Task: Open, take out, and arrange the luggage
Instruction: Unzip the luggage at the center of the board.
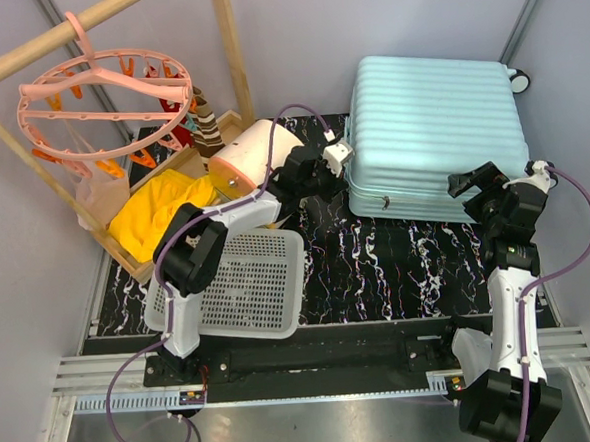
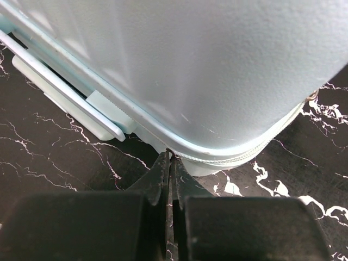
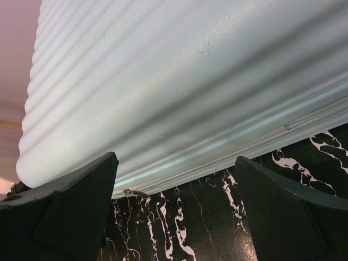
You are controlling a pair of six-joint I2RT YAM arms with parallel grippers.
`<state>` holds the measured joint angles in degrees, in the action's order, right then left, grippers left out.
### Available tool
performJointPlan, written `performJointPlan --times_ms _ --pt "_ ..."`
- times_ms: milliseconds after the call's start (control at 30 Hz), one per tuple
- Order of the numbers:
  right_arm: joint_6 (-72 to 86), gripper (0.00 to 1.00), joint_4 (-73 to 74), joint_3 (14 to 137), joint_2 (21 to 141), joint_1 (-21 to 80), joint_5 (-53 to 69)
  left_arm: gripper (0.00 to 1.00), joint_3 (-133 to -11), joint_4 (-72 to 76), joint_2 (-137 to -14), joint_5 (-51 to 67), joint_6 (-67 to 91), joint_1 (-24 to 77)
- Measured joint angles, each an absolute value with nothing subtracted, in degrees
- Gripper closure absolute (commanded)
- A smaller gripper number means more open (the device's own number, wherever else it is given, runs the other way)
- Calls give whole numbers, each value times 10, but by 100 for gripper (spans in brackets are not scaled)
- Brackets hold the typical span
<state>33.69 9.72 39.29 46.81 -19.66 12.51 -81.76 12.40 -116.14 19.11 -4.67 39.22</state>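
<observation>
The luggage (image 1: pixel 435 132) is a pale mint ribbed hard-shell suitcase lying flat and closed at the back right of the black marbled mat (image 1: pixel 398 265). My left gripper (image 1: pixel 342 176) reaches to its near left corner. In the left wrist view the left gripper (image 2: pixel 170 156) is shut, its tips pressed against the zip seam of the luggage (image 2: pixel 206 70); anything pinched between them is too small to see. My right gripper (image 1: pixel 466 196) is open at the suitcase's front edge. Seen from the right wrist, the right gripper (image 3: pixel 175 163) frames the ribbed shell (image 3: pixel 179 81) and a small brown zip pull (image 3: pixel 133 192).
A white perforated basket (image 1: pixel 249 284) lies at the near left under the left arm. Behind it are a cream-and-orange drawer box (image 1: pixel 256 153), a yellow cloth (image 1: pixel 159 214) in a wooden frame, and a pink peg hanger (image 1: pixel 102 93). Walls close in on both sides.
</observation>
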Motion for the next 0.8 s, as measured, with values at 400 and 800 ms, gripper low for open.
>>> performJointPlan --times_ms 400,800 --pt "337 0 97 390 464 -197 125 100 -848 79 -1164 140 -21 395" --pt "337 0 97 389 462 -197 125 100 -893 29 -1174 99 -7 400"
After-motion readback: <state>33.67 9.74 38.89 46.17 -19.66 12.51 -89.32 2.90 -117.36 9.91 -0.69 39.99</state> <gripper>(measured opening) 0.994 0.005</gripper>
